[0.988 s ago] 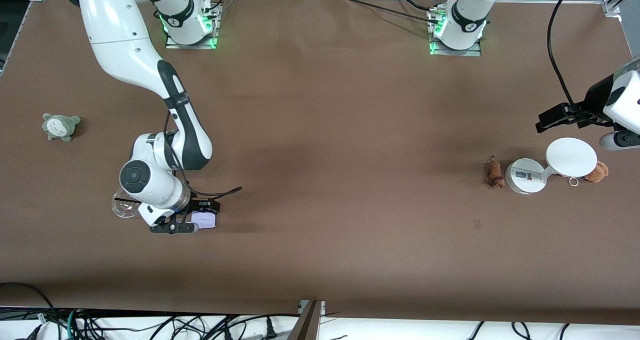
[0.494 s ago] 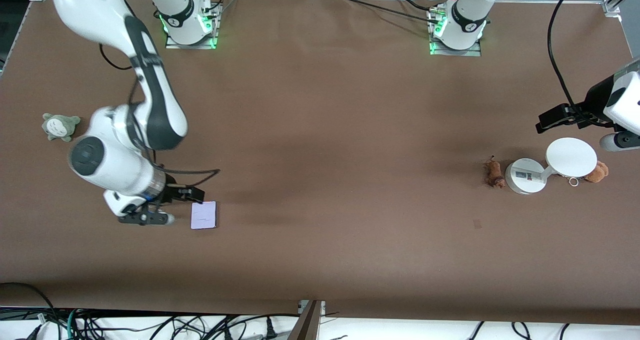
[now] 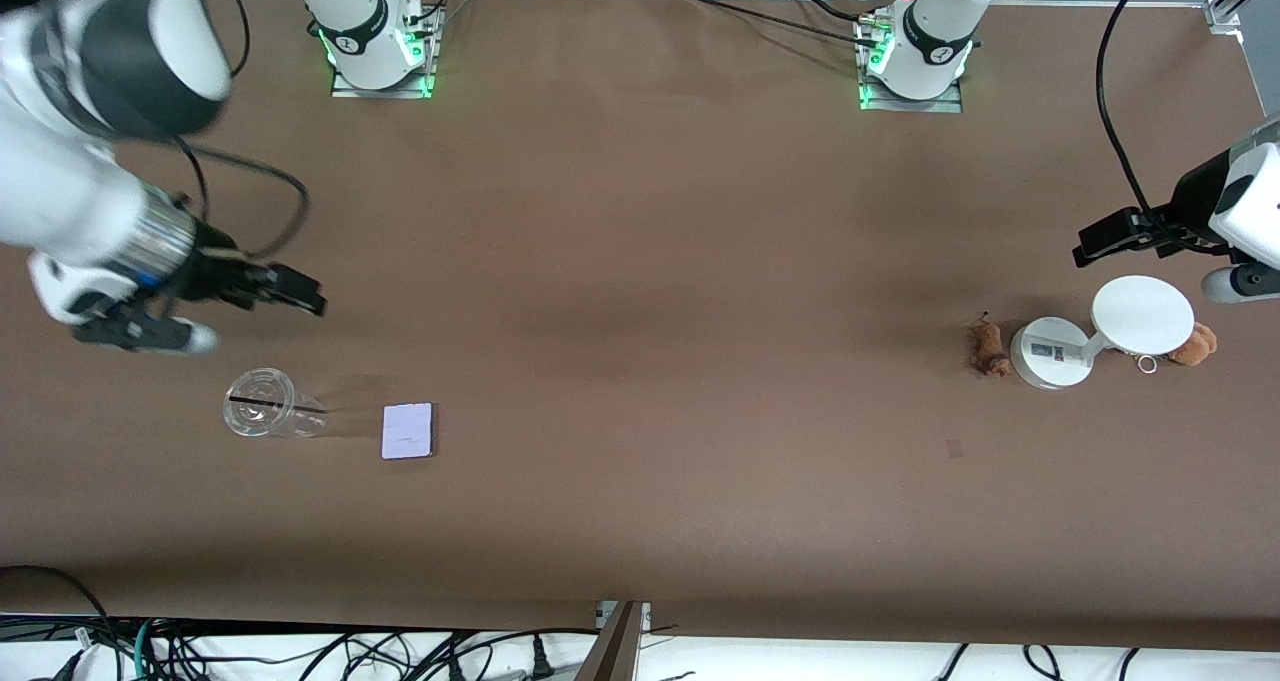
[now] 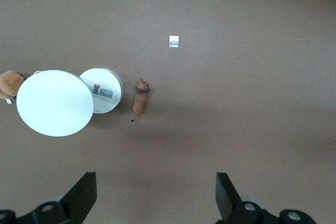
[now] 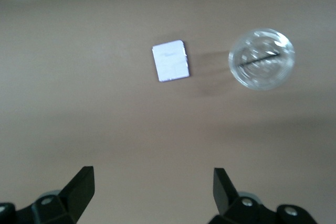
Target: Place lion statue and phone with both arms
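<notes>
The phone lies flat on the brown table beside a clear cup, alone and untouched; it also shows in the right wrist view. My right gripper is open and empty, high in the air toward the right arm's end of the table. The lion statue lies on the table beside the white stand's base; the left wrist view shows it too. My left gripper is open and empty, held high over the stand's area.
A clear plastic cup stands beside the phone. The white round-disc stand rises from its round base. An orange-brown plush with a ring lies against it. A small pale mark is on the cloth.
My right gripper left the phone on the table, rose and swung toward the right arm's end, uncovering the clear cup. The left arm has not moved.
</notes>
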